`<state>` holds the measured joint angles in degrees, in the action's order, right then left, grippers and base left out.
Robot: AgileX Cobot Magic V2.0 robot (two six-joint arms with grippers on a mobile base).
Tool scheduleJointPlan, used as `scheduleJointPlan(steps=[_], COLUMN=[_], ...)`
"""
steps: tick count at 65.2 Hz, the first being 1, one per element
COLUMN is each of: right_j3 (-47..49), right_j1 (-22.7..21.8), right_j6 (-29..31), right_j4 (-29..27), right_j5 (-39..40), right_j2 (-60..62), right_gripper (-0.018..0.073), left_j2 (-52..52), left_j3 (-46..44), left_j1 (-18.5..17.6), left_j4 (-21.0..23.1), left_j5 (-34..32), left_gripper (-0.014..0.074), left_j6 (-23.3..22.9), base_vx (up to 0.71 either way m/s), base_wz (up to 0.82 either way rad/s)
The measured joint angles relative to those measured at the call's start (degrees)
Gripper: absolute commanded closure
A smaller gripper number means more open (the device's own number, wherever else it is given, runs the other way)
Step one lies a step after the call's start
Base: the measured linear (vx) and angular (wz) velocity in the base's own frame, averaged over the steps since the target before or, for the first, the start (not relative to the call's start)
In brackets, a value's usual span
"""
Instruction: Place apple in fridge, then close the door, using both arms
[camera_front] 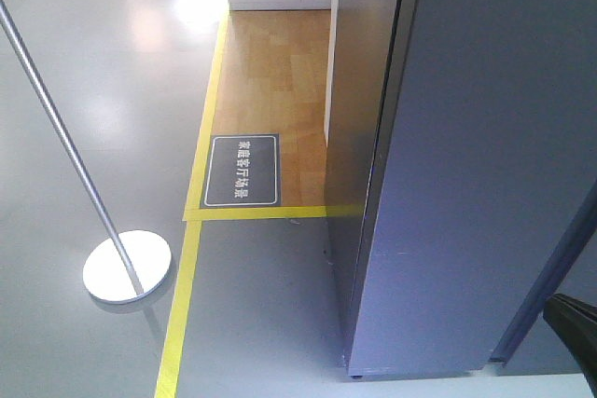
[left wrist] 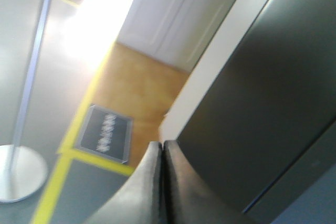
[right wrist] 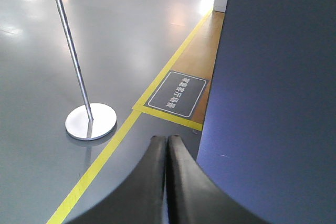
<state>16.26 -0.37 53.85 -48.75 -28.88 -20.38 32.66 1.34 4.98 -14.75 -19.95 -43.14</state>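
Both fingers pairs pressed together, door (camera_front: 466,165) in all cams

Glossy grey floor (camera_front: 84,72), wood boards (camera_front: 275,81)

dark floor sign (camera_front: 242,171) with white Chinese characters, reading 家庭客厅场景

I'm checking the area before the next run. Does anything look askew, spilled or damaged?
Nothing stands out. The dark grey fridge door looks undamaged, the grey floor shows no spill, and the dark rectangular floor sign lies flat beside the yellow tape line. The thin grey pole on its round base leans only in appearance, from the camera angle.
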Motion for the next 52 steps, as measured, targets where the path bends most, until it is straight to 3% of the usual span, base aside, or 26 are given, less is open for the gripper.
scheduleJointPlan(steps=[30, 52], right_j3=[0.0, 0.0], right_j1=[0.0, 0.0], right_j6=[0.0, 0.0], right_j4=[0.0, 0.0], right_j5=[0.0, 0.0], right_j2=[0.0, 0.0], right_gripper=[0.0562, 0.0562], left_j2=[-24.8, -33.32], left_j3=[0.0, 0.0], left_j1=[0.0, 0.0], left_j4=[-0.56, -14.02], left_j5=[19.95, 30.15], left_gripper=[0.0603, 0.0603], left_j6=[1.57, 1.74], base_vx=[0.0, 0.0], base_wz=[0.0, 0.0])
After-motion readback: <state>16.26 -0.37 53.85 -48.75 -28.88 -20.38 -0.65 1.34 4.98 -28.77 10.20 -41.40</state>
